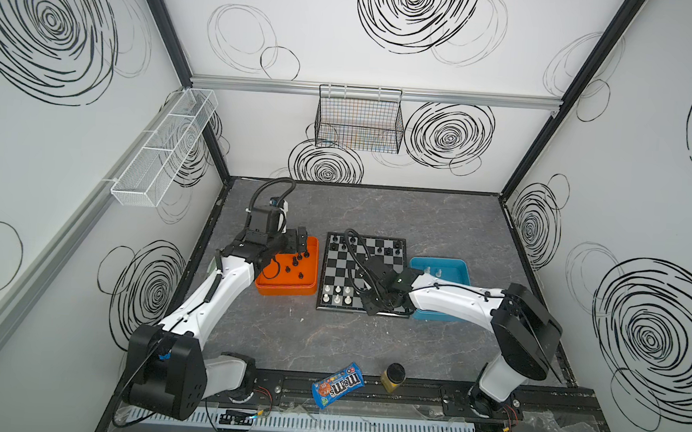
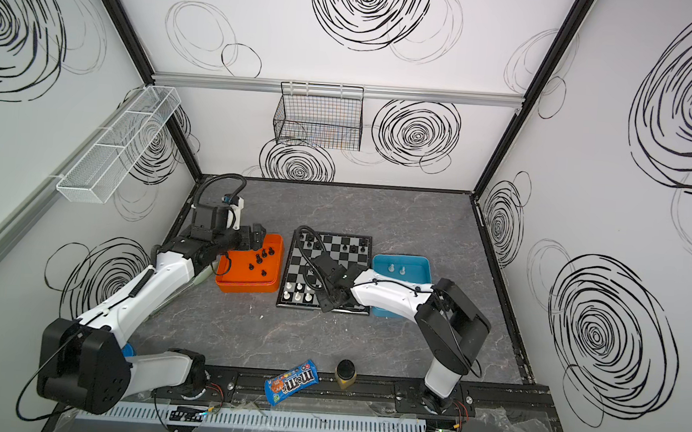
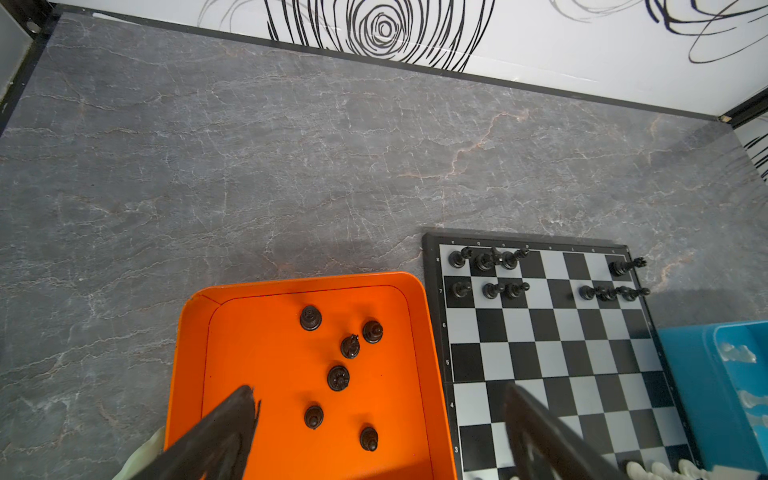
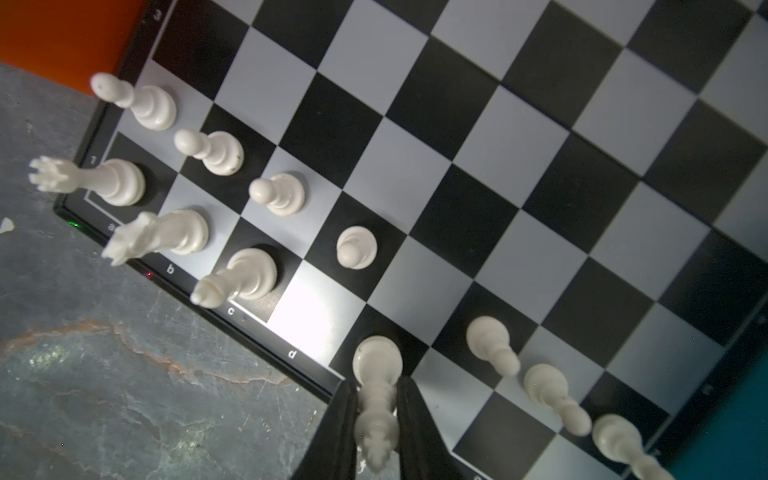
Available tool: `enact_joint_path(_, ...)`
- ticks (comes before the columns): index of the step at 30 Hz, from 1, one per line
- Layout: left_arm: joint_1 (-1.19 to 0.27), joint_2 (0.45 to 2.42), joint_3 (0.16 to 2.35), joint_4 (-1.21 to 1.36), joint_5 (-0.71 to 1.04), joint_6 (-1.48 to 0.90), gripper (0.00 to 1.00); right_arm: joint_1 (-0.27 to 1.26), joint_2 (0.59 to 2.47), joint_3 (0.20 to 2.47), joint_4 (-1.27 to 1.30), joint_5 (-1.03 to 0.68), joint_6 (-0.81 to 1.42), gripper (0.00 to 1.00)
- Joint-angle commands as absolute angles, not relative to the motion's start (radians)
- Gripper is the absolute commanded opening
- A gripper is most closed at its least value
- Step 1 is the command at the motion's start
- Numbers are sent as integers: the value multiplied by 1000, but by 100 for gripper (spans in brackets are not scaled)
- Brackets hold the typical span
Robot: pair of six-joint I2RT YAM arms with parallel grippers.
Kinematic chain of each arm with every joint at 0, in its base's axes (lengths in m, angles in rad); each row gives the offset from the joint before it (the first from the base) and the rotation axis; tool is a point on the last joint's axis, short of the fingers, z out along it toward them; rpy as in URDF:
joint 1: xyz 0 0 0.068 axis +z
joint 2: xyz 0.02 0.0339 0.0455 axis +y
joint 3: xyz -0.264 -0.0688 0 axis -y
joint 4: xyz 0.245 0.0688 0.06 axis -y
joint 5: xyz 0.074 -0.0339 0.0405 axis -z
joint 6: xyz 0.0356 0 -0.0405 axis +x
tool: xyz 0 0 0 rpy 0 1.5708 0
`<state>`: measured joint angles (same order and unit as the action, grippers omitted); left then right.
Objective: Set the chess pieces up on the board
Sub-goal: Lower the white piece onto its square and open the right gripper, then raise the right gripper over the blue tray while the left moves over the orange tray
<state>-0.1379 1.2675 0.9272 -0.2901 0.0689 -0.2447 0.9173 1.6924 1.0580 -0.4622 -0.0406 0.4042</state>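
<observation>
White piece (image 4: 377, 357) pinched upright in right gripper (image 4: 377, 384), jaws narrow, base over a dark back-rank square at board (image 1: 334, 270) 6 o'clock edge; contact unclear. Left gripper (image 3: 380, 390) wide over black pieces (image 3: 338, 377), board's 9 o'clock.

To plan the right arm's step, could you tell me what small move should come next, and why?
Probably open the right gripper: it is shut on a white piece whose base appears seated in the edge row of the board.
</observation>
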Motion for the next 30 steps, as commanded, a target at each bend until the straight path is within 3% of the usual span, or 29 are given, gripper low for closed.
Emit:
enact_joint_path(1,-127,1271,920,-253,80,-255,96,923,1709,1080,-473,-23,400,22)
enact_joint_path(20,-127,1264,924,-259,80,-261,96,923,1670,1101,-487,-25,410,38)
enact_joint_path(30,-121,1265,967,-306,64,-298,96,903,1607,1158,-534,9,396,60)
